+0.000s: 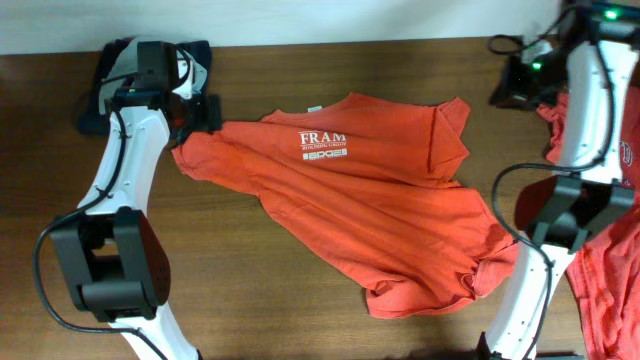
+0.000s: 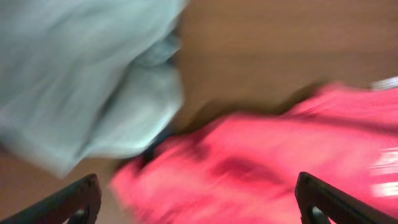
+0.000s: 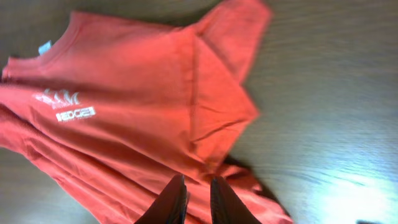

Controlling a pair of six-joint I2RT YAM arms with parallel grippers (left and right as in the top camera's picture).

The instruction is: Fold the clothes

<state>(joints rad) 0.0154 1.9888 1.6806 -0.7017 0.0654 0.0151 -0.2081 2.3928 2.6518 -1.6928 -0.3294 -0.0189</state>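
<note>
An orange-red T-shirt (image 1: 380, 200) lies spread and wrinkled on the wooden table, its small white chest logo (image 1: 323, 145) facing up. My left gripper (image 1: 205, 112) is wide open at the shirt's left sleeve. In the blurred left wrist view its fingers (image 2: 198, 190) straddle the red cloth (image 2: 249, 168) without closing on it. My right gripper (image 1: 508, 88) is at the far right, beyond the shirt's right sleeve (image 1: 450, 125). In the right wrist view its fingers (image 3: 198, 186) are shut and empty, below the sleeve (image 3: 217, 93) and the logo (image 3: 65, 106).
More orange-red clothes (image 1: 612, 270) lie piled at the right edge, partly under the right arm. A grey-green cloth (image 2: 74, 74) and a dark cloth (image 1: 195, 50) lie at the back left near my left wrist. Bare wood (image 1: 260, 290) shows in front of the shirt.
</note>
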